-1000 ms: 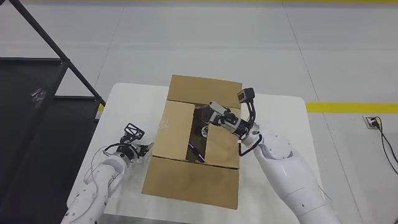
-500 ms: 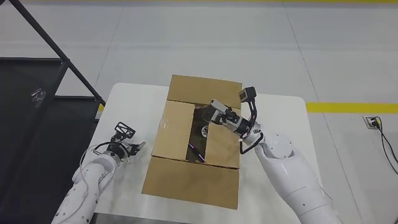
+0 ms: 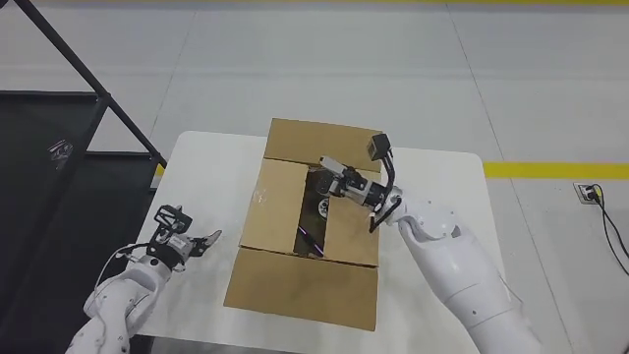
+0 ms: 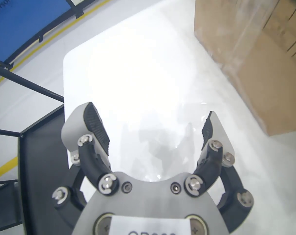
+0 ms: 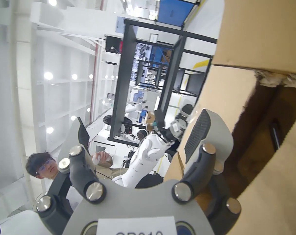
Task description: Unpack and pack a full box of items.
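Observation:
A brown cardboard box (image 3: 295, 285) stands in the middle of the white table (image 3: 201, 167). Its far flap lies open and its two side flaps are parted, leaving a dark gap (image 3: 314, 206) whose contents I cannot make out. My right gripper (image 3: 328, 171) is open above that gap by the right flap. In the right wrist view the right gripper (image 5: 143, 123) has one finger (image 5: 199, 128) in front of the flap edge (image 5: 235, 86). My left gripper (image 3: 201, 242) is open and empty, low over the table left of the box. The left wrist view shows the left gripper (image 4: 150, 113) and the box wall (image 4: 248, 50).
A black metal rack (image 3: 59, 157) stands off the table's left side, close to the left arm. Bare table surface (image 4: 143, 69) lies between the left gripper and the box. The table's near-left edge is just behind the left arm.
The left arm has drawn back to the left, away from the box side. The right gripper has shifted slightly left over the opening, staying open.

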`<state>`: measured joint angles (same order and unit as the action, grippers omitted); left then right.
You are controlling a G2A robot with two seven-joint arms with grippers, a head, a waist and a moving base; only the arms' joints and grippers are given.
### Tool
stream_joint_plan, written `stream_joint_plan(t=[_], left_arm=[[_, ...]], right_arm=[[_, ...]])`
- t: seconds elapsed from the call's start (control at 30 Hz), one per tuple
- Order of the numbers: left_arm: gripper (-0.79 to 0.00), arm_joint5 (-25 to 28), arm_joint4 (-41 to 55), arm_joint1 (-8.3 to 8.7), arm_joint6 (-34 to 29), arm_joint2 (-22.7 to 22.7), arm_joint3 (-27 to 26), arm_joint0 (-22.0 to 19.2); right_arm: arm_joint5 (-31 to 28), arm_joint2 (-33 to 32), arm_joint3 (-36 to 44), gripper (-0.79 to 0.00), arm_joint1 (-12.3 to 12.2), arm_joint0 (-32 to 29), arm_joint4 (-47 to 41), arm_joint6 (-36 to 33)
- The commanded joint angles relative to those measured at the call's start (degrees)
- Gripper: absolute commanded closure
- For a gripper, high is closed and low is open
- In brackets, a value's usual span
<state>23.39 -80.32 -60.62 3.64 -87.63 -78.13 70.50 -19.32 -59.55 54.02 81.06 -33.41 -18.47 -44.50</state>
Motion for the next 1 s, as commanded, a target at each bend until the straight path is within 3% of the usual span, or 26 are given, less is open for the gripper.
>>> stream_joint_plan(t=[0.0,0.33,0.67,0.97], left_arm=[[-0.785,1.4,4.51,0.22,1.32,-2.86,-3.35,3.2],[-0.785,9.84,17.13,1.04,4.04,-12.69,-13.96,14.56],[-0.785,10.3,17.84,1.05,4.43,-13.36,-14.32,15.89],[-0.785,14.59,16.02,1.14,6.52,-12.68,-18.49,18.1]], right_arm=[[3.89,1.64,-0.46,-0.785,0.36,1.36,2.88,1.19],[13.74,10.6,-7.73,-0.785,4.15,8.43,8.43,4.54],[10.49,12.79,-13.25,-0.785,6.25,11.27,8.88,3.57],[4.63,10.6,-16.37,-0.785,7.8,11.91,0.16,0.81]])
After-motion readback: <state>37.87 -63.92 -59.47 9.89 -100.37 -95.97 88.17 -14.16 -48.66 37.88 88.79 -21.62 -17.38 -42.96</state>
